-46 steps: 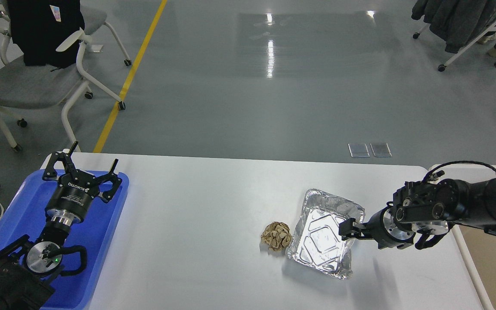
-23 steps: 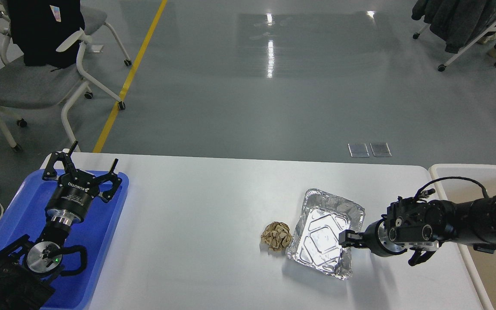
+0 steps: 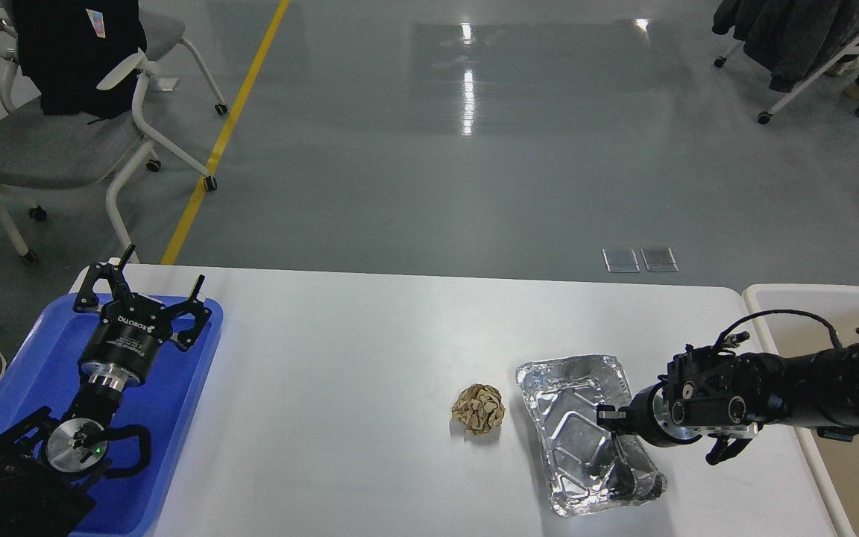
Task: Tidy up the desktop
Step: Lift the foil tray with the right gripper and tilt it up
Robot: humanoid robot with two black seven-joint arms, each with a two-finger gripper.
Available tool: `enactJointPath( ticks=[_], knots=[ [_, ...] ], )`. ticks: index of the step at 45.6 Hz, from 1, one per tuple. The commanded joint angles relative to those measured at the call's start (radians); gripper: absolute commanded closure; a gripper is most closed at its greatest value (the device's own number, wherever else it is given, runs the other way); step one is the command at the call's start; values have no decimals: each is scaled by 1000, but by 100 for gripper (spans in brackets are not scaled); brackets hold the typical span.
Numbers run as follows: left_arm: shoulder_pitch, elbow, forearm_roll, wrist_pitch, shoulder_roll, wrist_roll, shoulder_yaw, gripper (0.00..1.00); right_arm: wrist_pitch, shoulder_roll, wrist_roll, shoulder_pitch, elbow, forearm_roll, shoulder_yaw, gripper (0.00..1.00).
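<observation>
The white desktop [image 3: 340, 350] holds a crumpled brown paper ball [image 3: 479, 408] and a silver foil tray [image 3: 571, 425] to its right. My right gripper [image 3: 611, 422] reaches in from the right and is shut on the foil tray's right rim. The tray sits skewed, with its near end towards the front edge. A dark reflection shows inside the tray's near right corner. My left gripper [image 3: 148, 291] is open and empty above the blue plastic tray [image 3: 183, 388] at the left end of the desktop.
A cream-rimmed beige bin [image 3: 810, 289] stands just past the desktop's right edge, under my right arm. Grey chairs [image 3: 49, 142] stand on the floor at the back left and back right. A yellow floor line [image 3: 228, 127] runs behind the table.
My right gripper took the foil tray's right rim and pulled it towards the front, turning it and moving it away from the paper ball. My left arm has not moved.
</observation>
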Motion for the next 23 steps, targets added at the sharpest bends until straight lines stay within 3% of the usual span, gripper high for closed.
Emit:
enactJointPath(
  ticks=[1, 12, 23],
  knots=[
    [0, -1, 0, 0, 0, 0, 0, 1, 8, -4, 1, 46, 21, 4, -7, 100],
    [0, 0, 0, 0, 0, 0, 0, 1, 40, -71, 1, 219, 155, 4, -70, 100],
    [0, 0, 0, 0, 0, 0, 0, 1, 148, -145, 1, 514, 348, 4, -148, 100]
  ],
)
